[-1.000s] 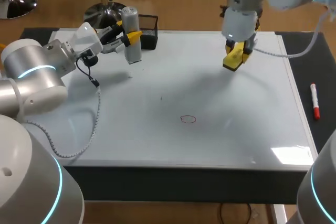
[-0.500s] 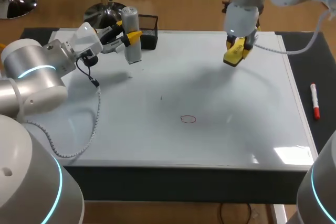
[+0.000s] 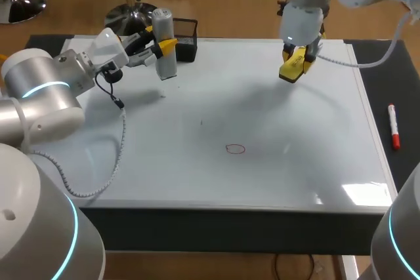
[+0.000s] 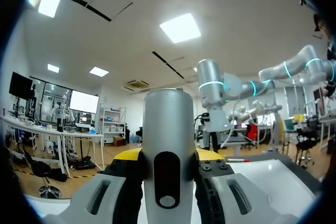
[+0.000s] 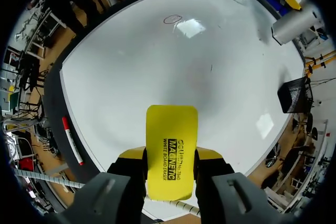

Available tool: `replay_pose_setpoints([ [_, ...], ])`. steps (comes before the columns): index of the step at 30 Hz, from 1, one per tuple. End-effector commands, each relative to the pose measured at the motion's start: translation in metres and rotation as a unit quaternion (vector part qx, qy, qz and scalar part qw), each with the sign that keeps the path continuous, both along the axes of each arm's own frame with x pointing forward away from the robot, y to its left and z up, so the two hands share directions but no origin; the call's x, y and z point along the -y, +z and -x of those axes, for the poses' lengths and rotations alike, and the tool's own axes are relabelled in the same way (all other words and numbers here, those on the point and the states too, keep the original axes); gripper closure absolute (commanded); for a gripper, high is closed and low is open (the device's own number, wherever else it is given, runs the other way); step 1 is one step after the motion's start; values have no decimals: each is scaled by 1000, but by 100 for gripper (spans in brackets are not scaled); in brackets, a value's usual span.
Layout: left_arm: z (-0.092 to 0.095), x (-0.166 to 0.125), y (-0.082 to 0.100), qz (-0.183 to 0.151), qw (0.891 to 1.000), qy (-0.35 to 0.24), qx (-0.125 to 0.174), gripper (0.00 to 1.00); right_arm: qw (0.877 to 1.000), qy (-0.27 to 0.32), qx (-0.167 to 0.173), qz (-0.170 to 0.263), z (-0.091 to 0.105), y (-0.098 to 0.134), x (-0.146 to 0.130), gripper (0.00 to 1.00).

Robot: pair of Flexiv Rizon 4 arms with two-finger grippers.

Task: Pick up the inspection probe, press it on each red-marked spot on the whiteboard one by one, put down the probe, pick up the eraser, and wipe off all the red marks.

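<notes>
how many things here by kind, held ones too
probe: 1
eraser: 1
marker: 1
basket: 1
whiteboard: 1
red mark: 1
total: 6

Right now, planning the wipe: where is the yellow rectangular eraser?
Head view: the yellow rectangular eraser is held in the right gripper over the far right part of the white whiteboard, beyond the red circle mark.
</notes>
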State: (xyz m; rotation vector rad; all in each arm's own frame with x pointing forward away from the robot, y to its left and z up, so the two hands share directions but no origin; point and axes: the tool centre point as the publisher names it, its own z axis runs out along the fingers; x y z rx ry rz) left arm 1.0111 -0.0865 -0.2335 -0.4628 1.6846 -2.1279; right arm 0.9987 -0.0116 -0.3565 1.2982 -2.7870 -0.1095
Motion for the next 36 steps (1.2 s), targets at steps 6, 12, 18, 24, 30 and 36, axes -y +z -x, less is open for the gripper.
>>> replay_pose_setpoints([
  [6,2,3,2,1,1000,1,3,100,1000,1,-1,2,-1,1,0,100],
  [12,19,25,9,8,999,-31,19,100,1000,1,-1,2,-1,1,0,100],
  [18,43,52,11,8,996,-83,22,100,1000,1,-1,2,-1,1,0,100],
  [24,73,76,13,14,991,-129,17,100,1000,1,-1,2,-1,1,0,100],
  [30,104,97,13,15,985,-170,16,100,1000,1,-1,2,-1,1,0,100],
  [36,139,120,10,24,977,-209,13,100,1000,1,-1,2,-1,1,0,100],
])
